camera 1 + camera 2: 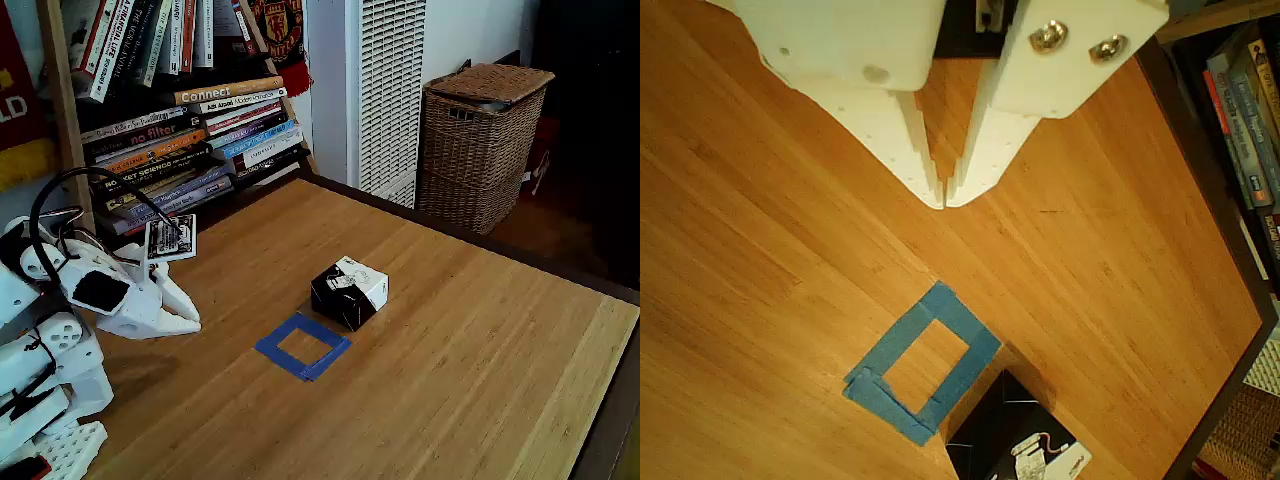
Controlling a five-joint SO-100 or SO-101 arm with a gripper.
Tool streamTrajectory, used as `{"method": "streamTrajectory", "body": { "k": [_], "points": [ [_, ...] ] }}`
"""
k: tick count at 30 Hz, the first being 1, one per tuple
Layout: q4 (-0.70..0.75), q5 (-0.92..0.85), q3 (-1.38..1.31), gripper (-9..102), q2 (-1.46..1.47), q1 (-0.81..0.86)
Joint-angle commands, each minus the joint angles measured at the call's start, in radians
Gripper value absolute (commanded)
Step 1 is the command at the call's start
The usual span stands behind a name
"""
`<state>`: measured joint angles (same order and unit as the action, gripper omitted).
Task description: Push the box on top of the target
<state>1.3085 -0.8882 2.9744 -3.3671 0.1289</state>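
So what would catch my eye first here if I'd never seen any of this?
Probably the small black-and-white box in the middle of the wooden table, just beside the blue tape square and not yet on it. Next, the white robot arm's gripper at the left in the fixed view, jaws closed and empty. Behind it stands a shelf of stacked books.

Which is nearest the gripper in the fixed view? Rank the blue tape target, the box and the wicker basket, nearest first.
From the gripper, at the left:
1. The target, flat on the table just right of it.
2. The box, just beyond the target, up and right.
3. The wicker basket, past the table's far edge.
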Motion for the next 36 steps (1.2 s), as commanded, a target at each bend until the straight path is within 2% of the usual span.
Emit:
{"method": "streamTrajectory", "body": {
  "k": [1,27,30,36],
  "points": [
    [0.003,-0.008,-0.003,0,-0.011,0.002],
    [0.003,-0.008,-0.003,0,-0.011,0.002],
    [0.014,-0.089,-0.003,0,-0.011,0.017],
    [0.014,-0.091,-0.003,0,-0.011,0.017]
  ]
}}
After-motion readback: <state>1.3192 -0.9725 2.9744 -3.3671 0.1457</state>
